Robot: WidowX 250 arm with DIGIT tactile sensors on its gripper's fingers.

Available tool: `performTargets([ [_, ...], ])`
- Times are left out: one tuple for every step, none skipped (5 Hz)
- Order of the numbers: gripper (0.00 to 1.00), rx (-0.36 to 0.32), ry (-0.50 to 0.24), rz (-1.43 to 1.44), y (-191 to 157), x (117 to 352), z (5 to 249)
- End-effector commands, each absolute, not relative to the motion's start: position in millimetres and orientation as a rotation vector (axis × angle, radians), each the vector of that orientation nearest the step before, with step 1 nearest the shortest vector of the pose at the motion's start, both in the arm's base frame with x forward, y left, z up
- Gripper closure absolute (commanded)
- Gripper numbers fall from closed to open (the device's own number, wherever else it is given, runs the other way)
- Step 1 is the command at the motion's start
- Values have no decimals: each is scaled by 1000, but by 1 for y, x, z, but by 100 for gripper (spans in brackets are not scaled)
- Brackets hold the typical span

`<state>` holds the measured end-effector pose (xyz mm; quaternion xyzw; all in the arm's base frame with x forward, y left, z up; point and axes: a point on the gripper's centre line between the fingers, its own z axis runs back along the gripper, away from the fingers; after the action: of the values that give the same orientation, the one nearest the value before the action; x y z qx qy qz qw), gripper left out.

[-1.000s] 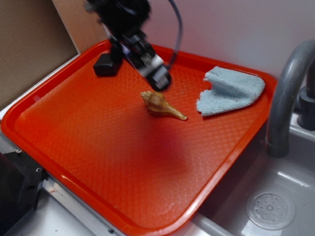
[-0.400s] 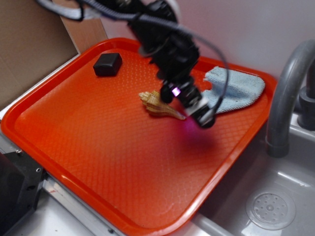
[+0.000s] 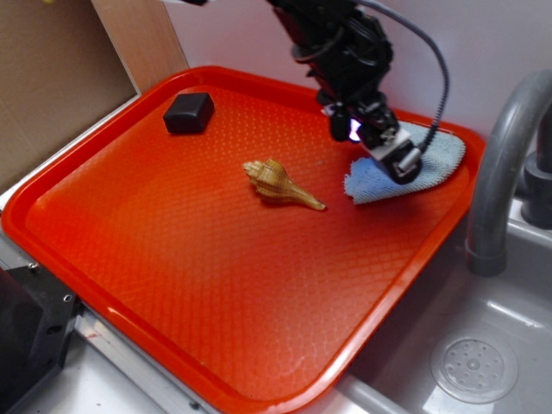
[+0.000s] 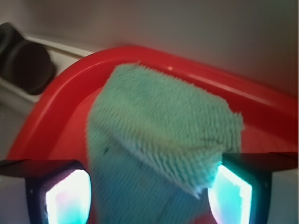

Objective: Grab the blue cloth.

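Observation:
The blue cloth (image 3: pixel 431 159) is a pale blue-grey nubby rag, folded and rumpled, lying in the far right corner of the red tray (image 3: pixel 216 285). My gripper (image 3: pixel 402 164) hangs right over the cloth's middle. In the wrist view the cloth (image 4: pixel 159 140) fills the gap between my two lit fingers (image 4: pixel 70 196), which stand wide apart on either side of it. The gripper (image 4: pixel 149 198) is open and holds nothing.
A tan seashell (image 3: pixel 280 183) lies mid-tray, left of the cloth. A small black block (image 3: pixel 189 112) sits at the tray's far left. A grey faucet (image 3: pixel 500 172) and sink (image 3: pixel 474 362) stand right of the tray. A wall runs behind.
My gripper has swung from near the seashell, mid-tray, to above the blue cloth at the far right. The cloth and shell have not moved.

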<state>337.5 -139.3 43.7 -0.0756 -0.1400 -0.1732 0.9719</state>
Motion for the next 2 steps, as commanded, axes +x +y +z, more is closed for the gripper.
performTargets([
  [56, -97, -330, -361, -161, 350, 38],
  [100, -97, -350, -279, -143, 348, 42],
])
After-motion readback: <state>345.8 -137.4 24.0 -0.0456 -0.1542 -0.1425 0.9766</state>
